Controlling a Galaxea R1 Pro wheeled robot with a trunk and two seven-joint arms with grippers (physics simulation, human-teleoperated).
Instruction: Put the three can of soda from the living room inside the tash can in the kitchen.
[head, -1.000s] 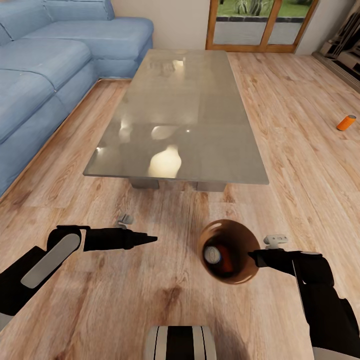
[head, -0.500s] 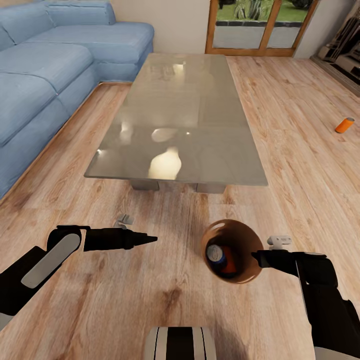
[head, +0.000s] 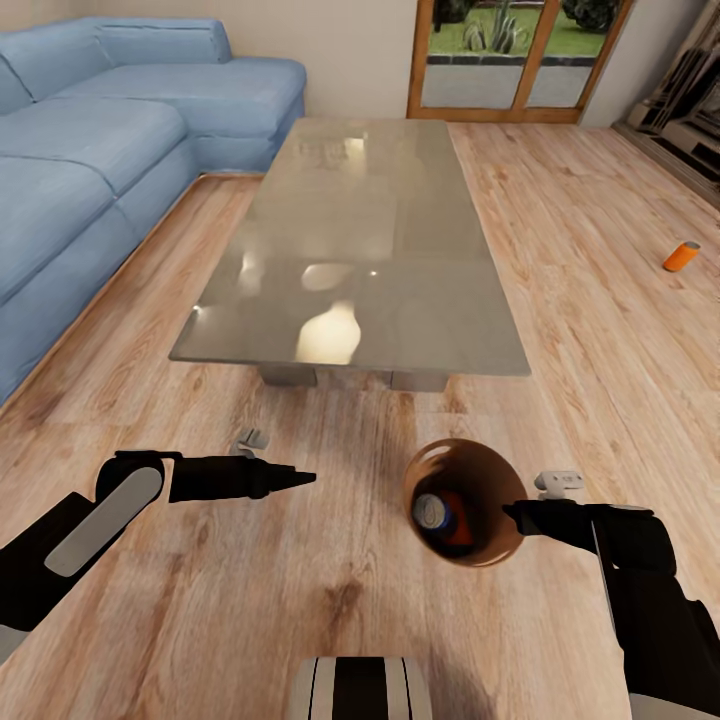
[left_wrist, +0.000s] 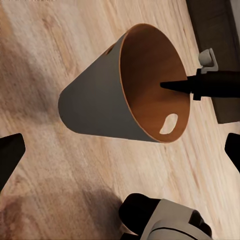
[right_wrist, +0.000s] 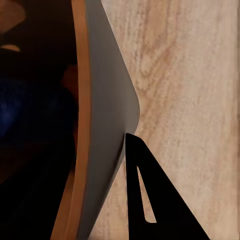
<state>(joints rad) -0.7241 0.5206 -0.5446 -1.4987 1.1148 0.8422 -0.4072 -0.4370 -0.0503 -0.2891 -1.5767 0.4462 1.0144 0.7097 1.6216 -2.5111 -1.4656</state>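
My right hand (head: 512, 516) is clamped on the rim of the trash can (head: 490, 478), one finger (right_wrist: 150, 200) against its grey outer wall and the other inside the copper-brown lining (the left wrist view shows that dark fingertip reaching over the rim). The bin hangs from that grip above the wood floor (head: 330, 600), tilted so that its mouth faces up toward my head camera. Inside it lie two of the soda cans: a dark blue can (head: 434, 511) with its silver top showing, and an orange can (head: 458, 522) just beside it, the two touching or nearly so. The third soda can (head: 682, 256), orange, stands upright on the floor well off to my right, far from the bin and past the long edge of the grey low tabletop (head: 360, 240).

My left hand (head: 300, 480) holds nothing and points across toward the bin, well apart from it; its fingers look drawn together into one dark tip in the head view, though the left wrist view shows dark fingertips at both edges, so I cannot tell its state. The blue corner sofa (head: 90, 150) runs along my left, and a wood-framed glass door (head: 515, 60) stands beyond the tabletop.
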